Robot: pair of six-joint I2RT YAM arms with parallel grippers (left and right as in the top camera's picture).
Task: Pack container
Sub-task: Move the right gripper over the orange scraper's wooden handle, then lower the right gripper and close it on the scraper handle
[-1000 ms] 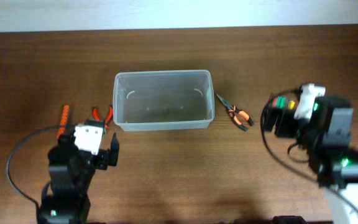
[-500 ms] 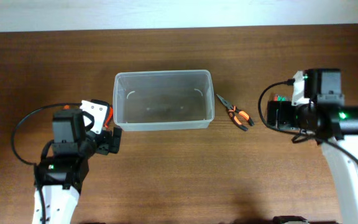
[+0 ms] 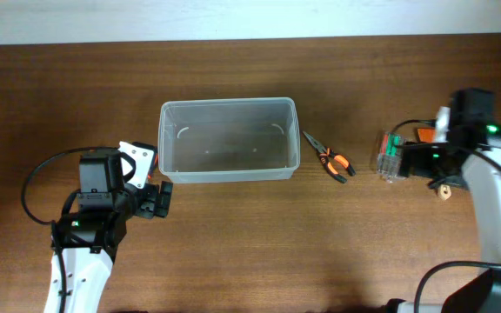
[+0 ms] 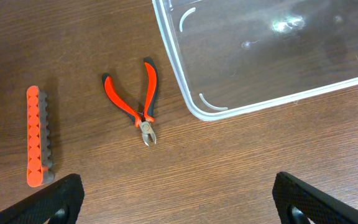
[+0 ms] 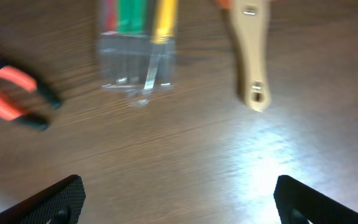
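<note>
The container [image 3: 227,103] is a big clear tub at the table's middle, with nothing in it. Its near left corner shows in the left wrist view [image 4: 291,98]. My left gripper [image 3: 151,202] is open and holds nothing, just below the tub's left end. In the left wrist view [image 4: 179,208] it hovers over bare wood, short of red-handled cutters [image 4: 135,102] and an orange bit holder [image 4: 36,137]. My right gripper [image 3: 411,162] is open and holds nothing, next to a small clear case of coloured screwdrivers [image 3: 390,155]. That case also shows in the right wrist view [image 5: 138,43].
Orange-and-black pliers [image 3: 330,160] lie right of the tub; their handles show in the right wrist view [image 5: 14,96]. A wooden-handled tool [image 5: 250,56] lies right of the case, partly under the arm in the overhead view [image 3: 443,191]. The cutters and bit holder are hidden overhead.
My right arm has swung back and to the right, uncovering the screwdriver case. My left arm has shifted only slightly near the tub's left end. Both grippers stay open.
</note>
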